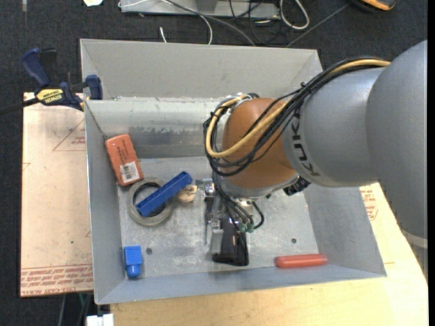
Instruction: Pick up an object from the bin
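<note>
Your gripper (228, 244) hangs low over the floor of the grey metal bin (170, 70), near the bin's 6 o'clock. You cannot tell whether it is open or closed: from above it reads as 1 dark mass, and anything beneath it is hidden. Nothing is plainly in the grasp, so check that before you lift.

The nearest clear pick is the slim red-orange plastic marker (301, 261), lying flat at the gripper's 3 o'clock, just beside the front wall. To take it well, set the grasp across its narrow width and come down clear of that wall.

At 10 o'clock the flat blue plastic bar (163, 192) rests across a grey ring of tape (151, 209), with a small beige scrap (187, 194) at its upper end. These 3 touch and would likely drag one another. The small blue plastic block (132, 261) sits at 9 o'clock and the orange rectangular block (122, 158) further out at 10 o'clock, the blue one well apart but the orange one right against the tape.
</note>
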Motion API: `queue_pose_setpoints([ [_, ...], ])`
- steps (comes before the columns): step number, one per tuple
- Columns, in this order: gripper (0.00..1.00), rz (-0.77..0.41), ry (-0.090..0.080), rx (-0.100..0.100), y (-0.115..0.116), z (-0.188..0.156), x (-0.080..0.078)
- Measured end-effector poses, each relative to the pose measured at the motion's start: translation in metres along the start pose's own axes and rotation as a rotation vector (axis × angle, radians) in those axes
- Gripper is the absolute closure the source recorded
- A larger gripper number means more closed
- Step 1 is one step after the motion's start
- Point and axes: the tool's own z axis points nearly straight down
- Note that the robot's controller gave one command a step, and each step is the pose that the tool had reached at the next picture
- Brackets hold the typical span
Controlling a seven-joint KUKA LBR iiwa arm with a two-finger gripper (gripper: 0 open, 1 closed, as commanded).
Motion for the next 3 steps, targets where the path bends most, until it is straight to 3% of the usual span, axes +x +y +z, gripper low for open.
queue_pose_setpoints([
  [1, 0.0, 0.003, -0.006, -0.001, -0.001, -0.005, -0.002],
  [2, 0.0, -0.232, -0.012, -0.002, -0.052, 0.032, -0.035],
  [3, 0.0, -0.086, -0.011, -0.004, -0.078, 0.049, -0.043],
])
